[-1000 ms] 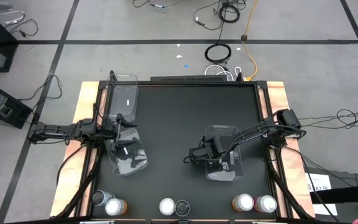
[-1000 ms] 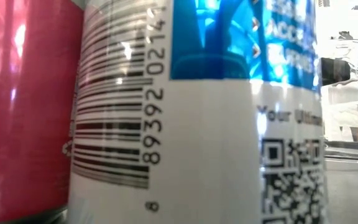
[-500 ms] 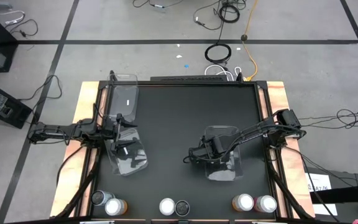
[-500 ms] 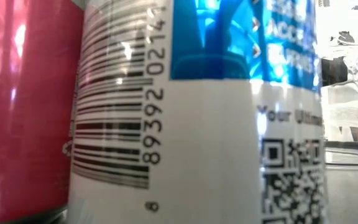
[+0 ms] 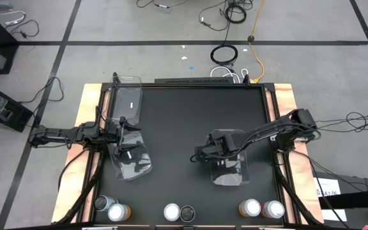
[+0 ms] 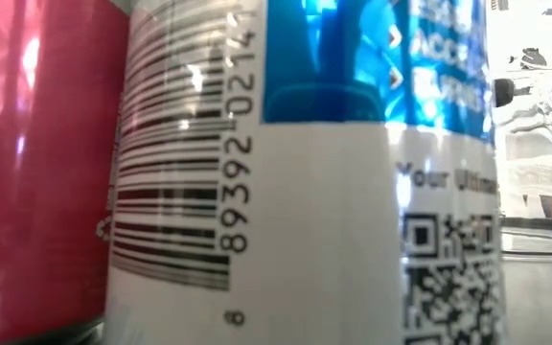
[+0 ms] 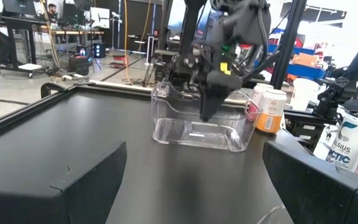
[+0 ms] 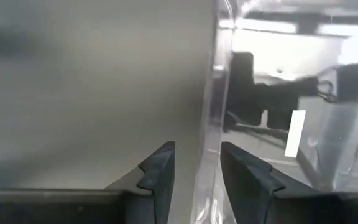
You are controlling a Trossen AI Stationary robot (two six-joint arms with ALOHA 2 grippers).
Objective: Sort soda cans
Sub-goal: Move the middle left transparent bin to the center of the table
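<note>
Over the last second the right arm's elbow has swung slightly outward toward the table's 3 o'clock edge, while its gripper (image 5: 203, 155) has stayed at the rim of the clear bin (image 5: 230, 167) lying right of the table's centre, and the bin itself looks a touch shifted. This suggests the arm has been repositioning a bin and is not yet handling cans, so the sorting has hardly begun. In the right wrist view the two dark fingers (image 8: 159, 175) stand narrowly apart with the bin's thin clear wall (image 8: 207, 143) running between them; they have opened and are no longer gripping it. The left gripper (image 5: 121, 132) waits at the table's 9 o'clock side, over the two other clear bins (image 5: 130, 137), its fingers spread wide and holding nothing. All six soda cans (image 5: 179, 212) stand untouched in a row along the 6 o'clock edge: a pair at the left, a pair in the middle, a pair at the right, and none is in any bin.
</note>
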